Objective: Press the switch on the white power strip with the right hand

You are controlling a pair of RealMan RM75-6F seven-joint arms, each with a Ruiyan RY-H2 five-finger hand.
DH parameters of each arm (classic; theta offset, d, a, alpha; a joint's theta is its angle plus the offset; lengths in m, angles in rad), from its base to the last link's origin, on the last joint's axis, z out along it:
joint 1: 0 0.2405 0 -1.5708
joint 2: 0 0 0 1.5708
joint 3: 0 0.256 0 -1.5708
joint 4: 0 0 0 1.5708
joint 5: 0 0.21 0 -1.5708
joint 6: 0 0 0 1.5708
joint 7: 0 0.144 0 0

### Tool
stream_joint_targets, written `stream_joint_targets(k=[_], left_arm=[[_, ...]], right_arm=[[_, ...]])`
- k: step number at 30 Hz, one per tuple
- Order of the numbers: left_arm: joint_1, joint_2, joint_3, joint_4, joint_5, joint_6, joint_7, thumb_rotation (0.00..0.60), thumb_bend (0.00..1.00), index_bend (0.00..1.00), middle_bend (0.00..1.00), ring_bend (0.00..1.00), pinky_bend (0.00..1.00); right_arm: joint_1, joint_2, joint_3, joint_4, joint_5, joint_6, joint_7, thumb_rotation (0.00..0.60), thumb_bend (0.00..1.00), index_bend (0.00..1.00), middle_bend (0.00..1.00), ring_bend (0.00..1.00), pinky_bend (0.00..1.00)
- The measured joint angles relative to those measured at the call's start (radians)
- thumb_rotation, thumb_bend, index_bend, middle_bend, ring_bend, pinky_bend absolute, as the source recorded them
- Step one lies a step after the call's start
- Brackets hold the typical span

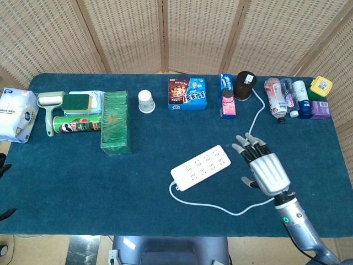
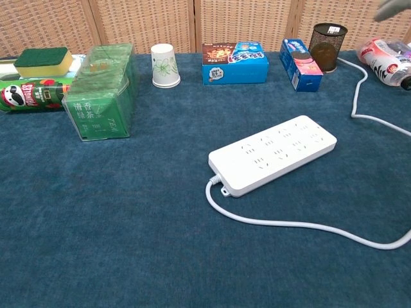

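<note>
The right hand (image 1: 267, 170), of grey metal, is spread and holds nothing. The white power strip (image 1: 201, 167), a long smooth plastic bar, lies just left of its fingers (image 1: 246, 148), apart from them.

White strip (image 2: 272, 154) w/ white cord (image 2: 302, 225) on dark blue cloth (image 2: 128, 224), green box (image 2: 99, 93), white cup (image 2: 165, 65) w/ green print, silver-grey right hand (image 1: 263, 167), tan woven screen (image 1: 165, 33) behind.
</note>
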Motion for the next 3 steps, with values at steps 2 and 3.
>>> stream_joint_targets(k=[2, 3], left_arm=[[0.002, -0.001, 0.001, -0.003, 0.001, 0.002, 0.005, 0.600, 0.05, 0.00, 0.00, 0.00, 0.00], [0.003, -0.002, 0.002, -0.005, 0.002, 0.002, 0.008, 0.600, 0.05, 0.00, 0.00, 0.00, 0.00]], right_arm=[[-0.039, -0.002, 0.001, 0.054, -0.011, 0.015, 0.035, 0.600, 0.00, 0.14, 0.08, 0.05, 0.13], [-0.054, -0.002, 0.003, 0.072, -0.012, 0.018, 0.047, 0.600, 0.00, 0.14, 0.08, 0.05, 0.13]])
